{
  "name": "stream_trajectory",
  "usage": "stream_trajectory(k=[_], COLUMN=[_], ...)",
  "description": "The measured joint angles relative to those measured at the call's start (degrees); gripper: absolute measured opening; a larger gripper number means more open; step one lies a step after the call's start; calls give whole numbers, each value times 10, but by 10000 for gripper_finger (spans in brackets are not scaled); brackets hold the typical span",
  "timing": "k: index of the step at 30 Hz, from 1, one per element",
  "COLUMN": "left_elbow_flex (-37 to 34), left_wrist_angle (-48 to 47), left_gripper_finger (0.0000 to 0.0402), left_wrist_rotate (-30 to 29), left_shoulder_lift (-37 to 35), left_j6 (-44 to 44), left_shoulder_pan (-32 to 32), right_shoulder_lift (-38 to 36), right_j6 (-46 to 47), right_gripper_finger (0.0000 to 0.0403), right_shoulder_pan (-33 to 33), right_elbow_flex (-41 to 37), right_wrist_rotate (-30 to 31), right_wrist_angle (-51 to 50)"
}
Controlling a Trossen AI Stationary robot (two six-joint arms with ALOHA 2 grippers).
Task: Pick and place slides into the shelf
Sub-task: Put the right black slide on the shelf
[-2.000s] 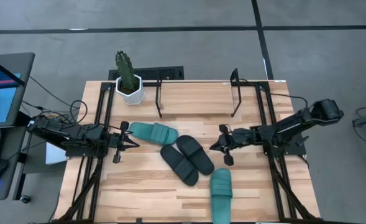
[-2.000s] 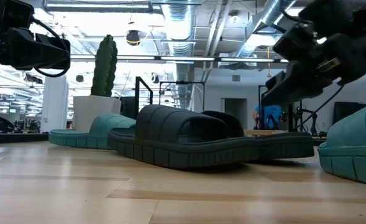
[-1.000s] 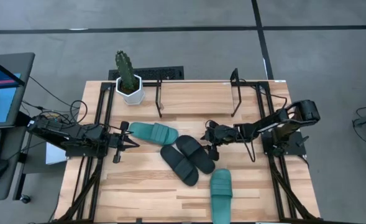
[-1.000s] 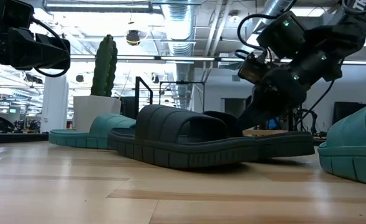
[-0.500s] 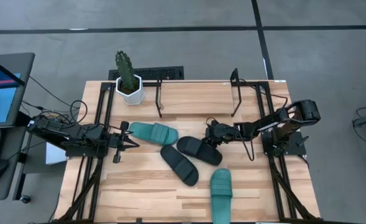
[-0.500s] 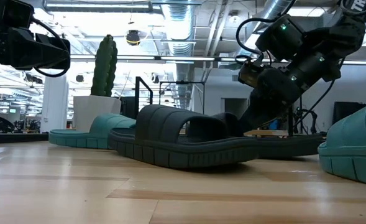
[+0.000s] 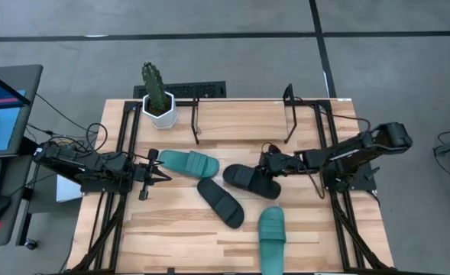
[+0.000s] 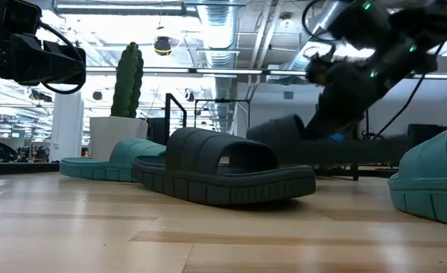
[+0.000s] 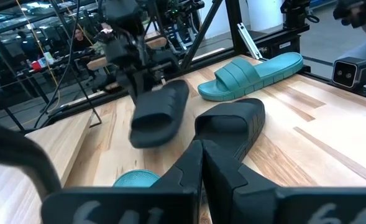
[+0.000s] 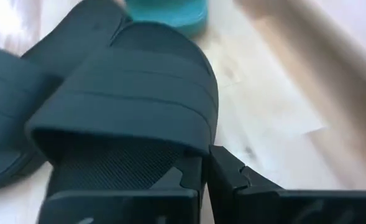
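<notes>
My right gripper [image 7: 265, 169] is shut on one black slide [image 7: 247, 179], which hangs above the table in the low view [image 8: 322, 150]. The other black slide [image 7: 220, 202] lies flat on its sole mid-table. One teal slide [image 7: 188, 162] lies just in front of my left gripper [image 7: 166, 173], which is shut and touches nothing. The second teal slide [image 7: 271, 237] lies at the near edge. The shelf [image 7: 196, 122], a raised wooden board with a black bracket at each end, stands at the far edge. My right gripper [image 10: 205, 174] pinches the black slide at the side of its strap [image 10: 201, 140], near where the strap meets the sole. It comes slanting down from the table's right. The slide is lifted clear of the table, its sole about level [image 8: 344, 152].
A cactus in a white pot [image 7: 158, 107] stands at the far left corner, beside the shelf. Black arm mounting rails [image 7: 121, 153] run along both table sides. Bare wood shows between the shelf's brackets [image 7: 244, 118] and near the left front [image 7: 156, 237].
My right gripper has taken hold of the black slide that lay beside its partner. It swung that slide around to lie across the table, drew it toward the right and far side, and raised it off the wood. The other slides have stayed put.
</notes>
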Motion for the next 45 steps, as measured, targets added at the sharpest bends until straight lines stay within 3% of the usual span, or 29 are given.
stream_trajectory(k=[9, 18, 20, 35, 45], left_elbow_flex=[0, 0, 0, 0, 0], left_wrist_angle=[0, 0, 0, 0, 0], left_gripper_finger=[0, 0, 0, 0, 0], left_wrist_rotate=[0, 0, 0, 0, 0], left_shoulder_lift=[0, 0, 0, 0, 0], left_j6=[-1, 0, 1, 0, -1], left_shoulder_pan=[0, 0, 0, 0, 0], right_shoulder_lift=[-89, -92, -92, -91, -92], right_j6=[-18, -21, 2, 85, 131], right_gripper_finger=[1, 0, 0, 0, 0], right_shoulder_pan=[34, -3, -20, -162, -198], right_elbow_flex=[40, 70, 70, 70, 72], right_wrist_rotate=[231, 501, 536, 471, 464], right_wrist_angle=[-50, -51, -54, -62, -166])
